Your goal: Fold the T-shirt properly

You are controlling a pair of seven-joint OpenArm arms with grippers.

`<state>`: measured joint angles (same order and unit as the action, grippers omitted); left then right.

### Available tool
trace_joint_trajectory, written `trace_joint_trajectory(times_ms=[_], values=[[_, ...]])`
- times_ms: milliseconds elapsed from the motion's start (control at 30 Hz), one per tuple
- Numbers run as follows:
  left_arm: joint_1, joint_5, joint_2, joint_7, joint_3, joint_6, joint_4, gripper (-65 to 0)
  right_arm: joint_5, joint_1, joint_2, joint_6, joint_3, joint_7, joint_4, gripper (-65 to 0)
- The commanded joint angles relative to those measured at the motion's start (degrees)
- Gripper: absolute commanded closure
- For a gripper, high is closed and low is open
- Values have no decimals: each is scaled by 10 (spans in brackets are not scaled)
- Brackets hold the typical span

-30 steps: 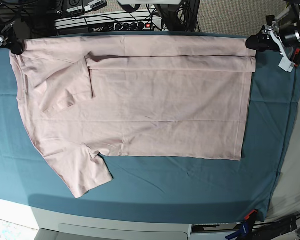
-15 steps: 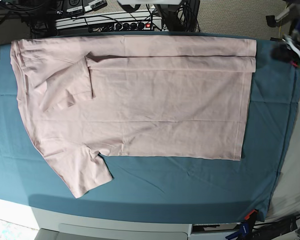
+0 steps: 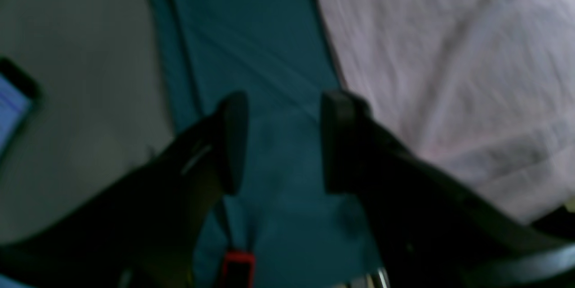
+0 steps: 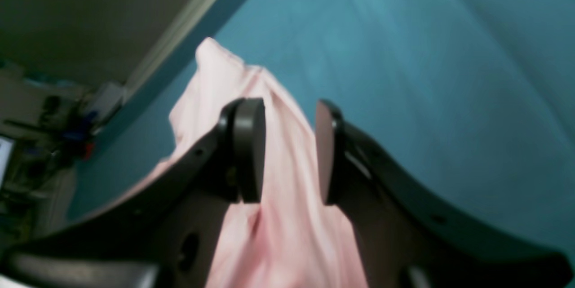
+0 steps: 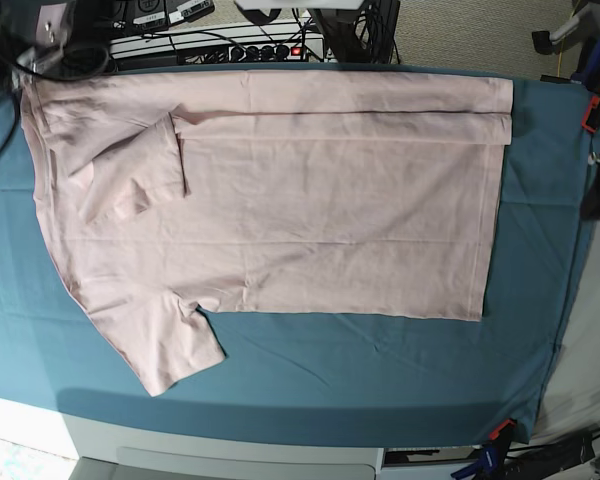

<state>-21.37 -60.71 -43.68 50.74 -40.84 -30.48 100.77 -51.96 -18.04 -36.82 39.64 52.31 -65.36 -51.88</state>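
Teal cloth sheet (image 5: 380, 380) covered most of the frame, w/ the desk under it. Pale pink cotton T-shirt (image 5: 330, 215) lay on it plain side up, centre to upper left of the base view, one sleeve (image 5: 175, 350) poking out lower left, the other folded inward at upper left, a bit crumpled. Long folded strip ran along the top edge; bottom edge, centre to right, was fairly straight.

Black two-fingered left hand (image 3: 283, 144) was at the right edge of the base view, fingers apart, nothing between them, over sheet just beside the shirt in its wrist view. Black right hand (image 4: 289, 153), at far left, also had its fingers apart, empty, above the shirt's edge in its wrist view; cdn't tell if it touched.

Step in hand, prob.: getting both hands to the next fold's grip pts. Best done w/ fingers straddling the hem, low enough to catch all layers but not the sheet, then both closing tog. Lift needed to be level & equal, slight outward tension, no dragging, else the top strip wd slip or skew. Lower-left sleeve wanted tucking in flat, creases smoothed, before any further fold.
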Motion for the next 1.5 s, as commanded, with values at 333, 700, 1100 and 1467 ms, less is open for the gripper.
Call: trace_joint_trajectory(times_ms=[333, 700, 1100, 1467], values=[[4, 10, 0, -11, -5, -2, 1, -272, 269, -322, 14, -71, -322, 213, 212, -195], [1, 25, 3, -6, -5, -2, 0, -273, 372, -327, 33, -98, -290, 290, 343, -193], [1, 24, 3, -7, -5, -2, 0, -273, 410, -257, 28, -125, -290, 333, 343, -154], [1, 24, 3, -9, -5, -2, 0, -273, 396, -255, 33, -95, -291, 334, 343, -157]])
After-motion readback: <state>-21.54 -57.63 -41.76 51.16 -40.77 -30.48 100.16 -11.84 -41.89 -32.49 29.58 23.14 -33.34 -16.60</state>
